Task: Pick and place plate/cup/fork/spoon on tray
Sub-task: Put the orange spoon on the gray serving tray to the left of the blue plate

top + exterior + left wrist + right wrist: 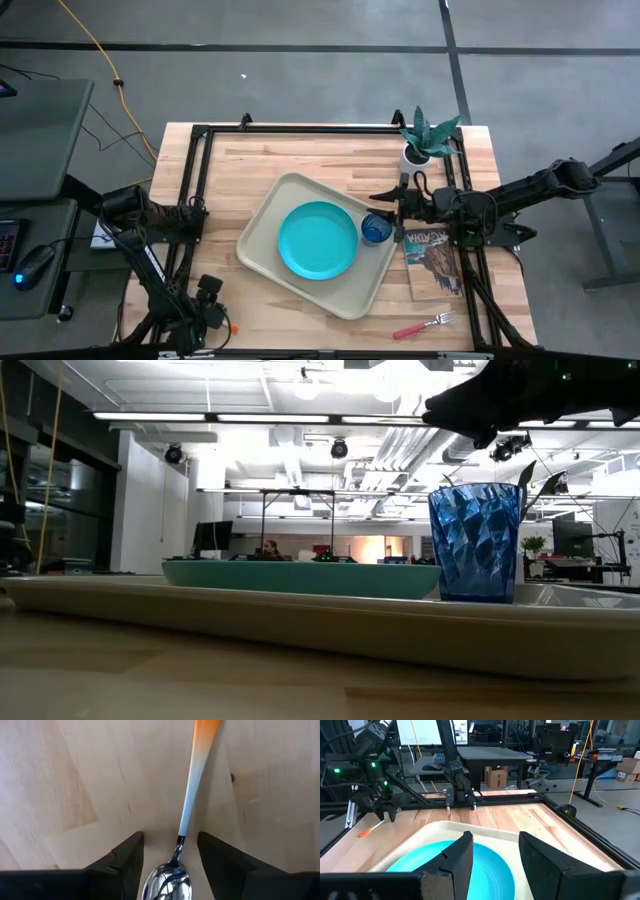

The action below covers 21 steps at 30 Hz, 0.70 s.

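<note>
The teal plate (318,240) lies on the beige tray (262,262) in the middle of the table. The dark-blue cup (376,229) stands upright on the tray's right part, beside the plate; it also shows in the low view (475,542). My right gripper (392,207) is open and empty, just above and beyond the cup (495,847). My left gripper (212,305) is open near the table's front left, pointing down. Its fingers stand on either side of the orange-handled spoon (192,795), which lies flat on the wood. The red-handled fork (425,324) lies at the front right.
A white pot with a green plant (425,145) stands at the back right. A picture booklet (432,262) lies right of the tray. Black frame rails (195,180) run along the table's left, far and right sides. Bare wood lies in front of the tray.
</note>
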### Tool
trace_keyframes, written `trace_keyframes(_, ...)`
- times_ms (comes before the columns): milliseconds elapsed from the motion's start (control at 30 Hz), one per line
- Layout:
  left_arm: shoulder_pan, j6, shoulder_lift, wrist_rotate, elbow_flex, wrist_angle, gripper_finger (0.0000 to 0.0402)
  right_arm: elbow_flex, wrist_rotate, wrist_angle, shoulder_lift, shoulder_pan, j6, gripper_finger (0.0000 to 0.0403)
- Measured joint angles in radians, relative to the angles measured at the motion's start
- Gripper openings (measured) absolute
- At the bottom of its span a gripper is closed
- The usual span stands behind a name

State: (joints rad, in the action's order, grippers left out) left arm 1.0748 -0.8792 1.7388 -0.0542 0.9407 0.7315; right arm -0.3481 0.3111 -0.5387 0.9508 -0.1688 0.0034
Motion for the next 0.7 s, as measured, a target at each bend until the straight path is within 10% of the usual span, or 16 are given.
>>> trace_keyframes(467, -0.002, 0.079, -0.015, 0.013, -0.003, 0.023, 0.0011, 0.0, 0.001, 0.019, 0.0, 0.0, 0.0, 0.0149)
trace_keyframes(700, -0.028, 0.139, -0.067, -0.033, -0.003, 0.042, 0.0005, 0.0, 0.001, 0.019, 0.0, 0.0, 0.0, 0.0149)
